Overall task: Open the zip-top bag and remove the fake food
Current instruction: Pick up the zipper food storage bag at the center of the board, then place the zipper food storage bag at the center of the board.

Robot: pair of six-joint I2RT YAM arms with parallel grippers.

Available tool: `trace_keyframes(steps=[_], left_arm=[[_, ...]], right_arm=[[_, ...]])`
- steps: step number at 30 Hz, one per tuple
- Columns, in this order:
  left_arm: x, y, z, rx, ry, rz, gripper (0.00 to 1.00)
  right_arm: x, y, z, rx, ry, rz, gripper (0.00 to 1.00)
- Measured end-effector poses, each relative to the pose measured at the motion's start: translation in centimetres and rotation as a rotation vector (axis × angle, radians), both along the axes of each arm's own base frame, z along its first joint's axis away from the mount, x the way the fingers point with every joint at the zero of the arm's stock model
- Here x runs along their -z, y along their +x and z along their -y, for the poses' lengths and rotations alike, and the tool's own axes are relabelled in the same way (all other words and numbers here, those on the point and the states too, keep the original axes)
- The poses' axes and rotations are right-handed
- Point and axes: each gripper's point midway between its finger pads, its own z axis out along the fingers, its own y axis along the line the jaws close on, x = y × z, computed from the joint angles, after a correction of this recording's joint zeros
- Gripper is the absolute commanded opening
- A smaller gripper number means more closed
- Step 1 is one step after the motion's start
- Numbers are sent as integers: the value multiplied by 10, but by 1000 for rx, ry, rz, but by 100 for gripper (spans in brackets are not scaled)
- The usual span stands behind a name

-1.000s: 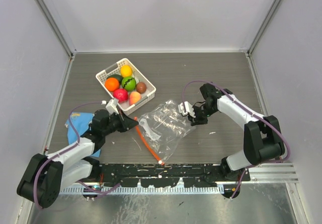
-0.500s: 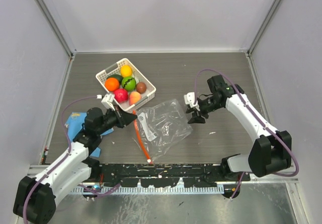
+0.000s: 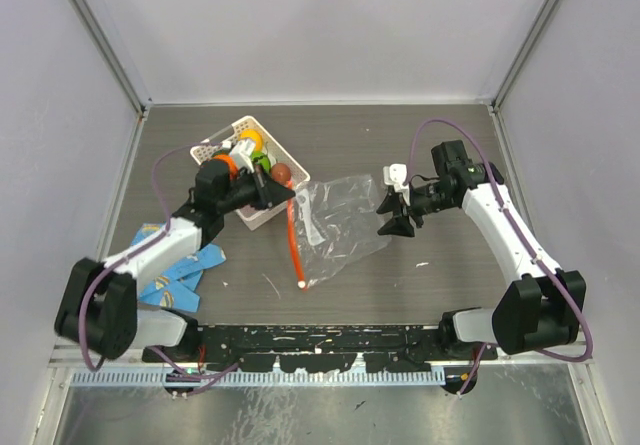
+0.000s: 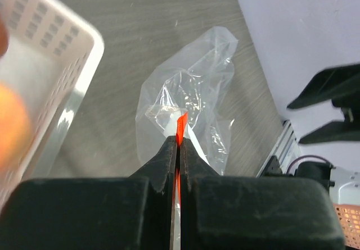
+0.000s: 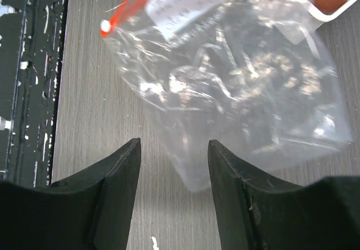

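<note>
Zip-top bag, apparently emptied, is freed by the parted right gripper and hauled up and to the right, pinched in the left gripper.

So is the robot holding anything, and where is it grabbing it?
The left gripper pinches the plastic bag by its red zip strip. The right gripper is open, holding nothing.

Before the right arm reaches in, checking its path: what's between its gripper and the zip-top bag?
Bare table with one white fleck, seen in the right wrist view between the open right gripper and the zip-top bag.
</note>
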Motion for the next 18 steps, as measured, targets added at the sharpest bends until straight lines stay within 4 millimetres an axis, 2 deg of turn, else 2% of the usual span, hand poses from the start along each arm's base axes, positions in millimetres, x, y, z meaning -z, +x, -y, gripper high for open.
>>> trace_keyframes(steps=[8,13,18], left_arm=[[-29,88,60,67,-8,61,2],[-24,137,87,64,19,57,27],[-15,167,92,12,83,37,77]], right_arm=[[-3,10,7,76,6,-21,56],[-7,18,13,120,2,3,57],[-9,24,20,164,-6,22,58]])
